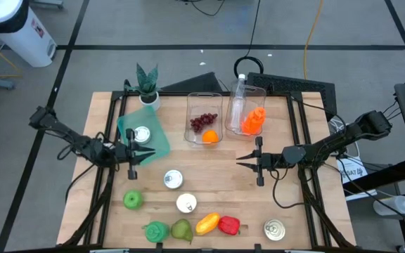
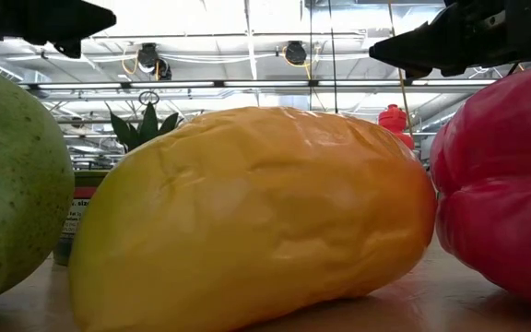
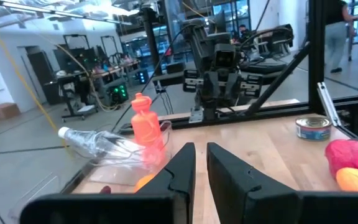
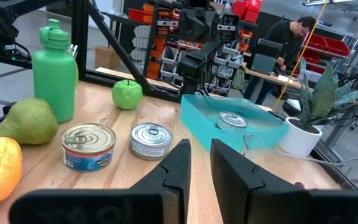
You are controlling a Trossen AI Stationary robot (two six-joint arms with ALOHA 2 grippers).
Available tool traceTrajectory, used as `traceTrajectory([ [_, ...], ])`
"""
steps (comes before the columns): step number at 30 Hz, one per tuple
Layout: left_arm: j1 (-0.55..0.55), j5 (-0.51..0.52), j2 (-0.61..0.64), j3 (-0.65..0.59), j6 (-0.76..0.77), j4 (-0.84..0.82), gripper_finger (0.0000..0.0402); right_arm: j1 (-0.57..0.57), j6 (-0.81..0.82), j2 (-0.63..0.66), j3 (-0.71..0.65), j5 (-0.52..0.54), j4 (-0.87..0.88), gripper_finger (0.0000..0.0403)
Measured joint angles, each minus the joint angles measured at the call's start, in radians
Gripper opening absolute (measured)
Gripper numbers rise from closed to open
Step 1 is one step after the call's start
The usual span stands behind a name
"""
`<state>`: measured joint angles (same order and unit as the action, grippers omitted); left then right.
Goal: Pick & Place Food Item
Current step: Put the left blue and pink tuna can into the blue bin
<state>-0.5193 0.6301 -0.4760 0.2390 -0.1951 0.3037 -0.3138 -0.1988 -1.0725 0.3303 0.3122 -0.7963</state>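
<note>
Front edge of table (image 1: 294,211), left to right: green bottle (image 1: 156,230), pear (image 1: 181,229), yellow-orange mango (image 1: 207,223), red pepper (image 1: 228,225), tin (image 1: 275,230). Mid-table: green apple (image 1: 132,200), two more tins (image 1: 173,180) (image 1: 186,204). Left gripper (image 1: 140,156) above the table beside teal tray (image 1: 157,137), fingers narrow, holding nothing. Right gripper (image 1: 243,161) opposite, facing it, fingers likewise narrow and empty. Farther back: clear bin (image 1: 204,116) containing grapes and an orange; second bin (image 1: 248,112) containing orange bottle (image 1: 253,121); potted plant (image 1: 148,84).
</note>
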Motion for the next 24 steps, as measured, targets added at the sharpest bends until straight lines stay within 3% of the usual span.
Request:
traceTrajectory([
  [6,0.039,0.017,0.000,0.000,0.061,-0.035,0.0051,0.000,0.001,0.000,0.000,0.000,0.000,0.0050],
  [12,0.076,-0.150,0.014,0.000,0.048,-0.066,0.0051,0.000,-0.004,0.000,0.000,0.000,0.000,0.0050],
  [15,0.096,-0.185,0.020,0.000,0.052,-0.096,0.0051,0.000,-0.003,0.000,0.000,0.000,0.000,0.0050],
  [24,0.170,-0.185,0.021,0.000,0.102,-0.172,0.0051,0.000,0.002,0.000,0.001,0.000,0.000,0.0050],
])
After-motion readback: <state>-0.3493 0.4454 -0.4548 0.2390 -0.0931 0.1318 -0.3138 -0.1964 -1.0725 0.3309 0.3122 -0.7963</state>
